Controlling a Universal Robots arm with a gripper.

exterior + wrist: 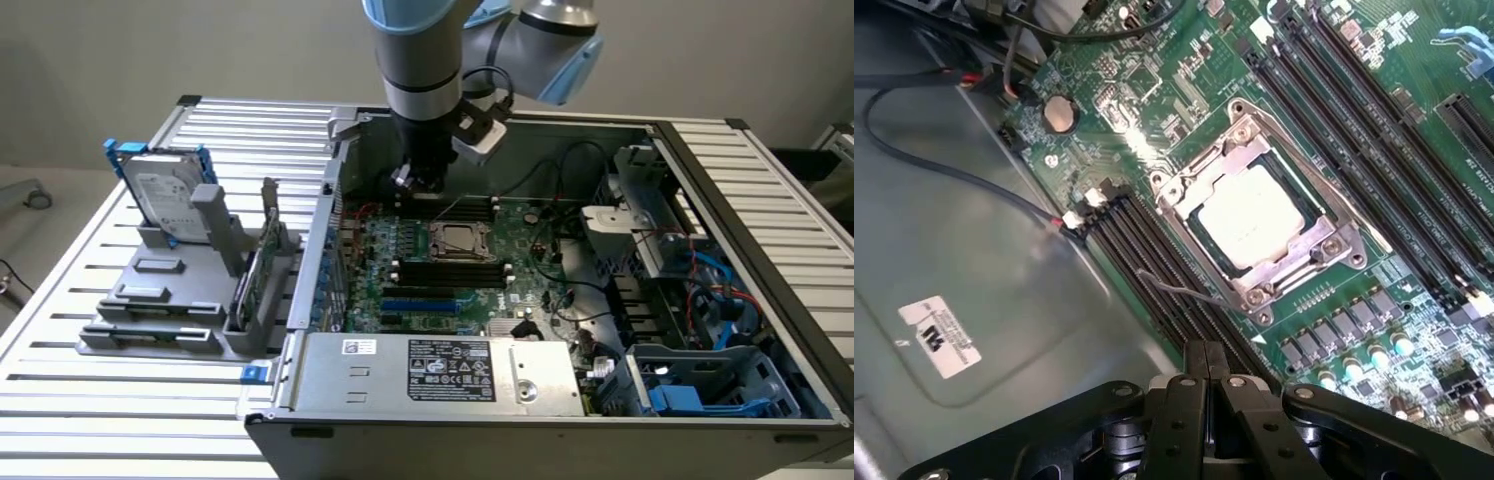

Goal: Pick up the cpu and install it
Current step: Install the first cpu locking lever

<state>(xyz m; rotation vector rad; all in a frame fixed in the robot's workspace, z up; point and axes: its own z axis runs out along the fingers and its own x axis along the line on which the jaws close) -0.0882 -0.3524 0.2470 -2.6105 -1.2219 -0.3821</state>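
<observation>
Plainly, the cpu (1252, 215) sits flat inside the metal socket frame (1342, 248) on the green motherboard (1374, 330), its pale silver top facing up. In the exterior view the same socket lies near the middle of the open computer case (747, 200), which rests on the slatted worktop (80, 400).

The gripper (1206, 352) hovers above the black memory slots (1154, 260) just beside the socket, clear of the chip. Its fingers are pressed together with nothing between them. A thin wire lever (1179, 291) juts out from the socket's edge towards the slots.

As for handling, the chip looks light, stiff and thin, with a smooth metal lid that would likely slip under a careless pinch. I judge the underside and the socket contacts to be the fragile parts, so a hold across two opposite edges, kept level, seems safest.
</observation>
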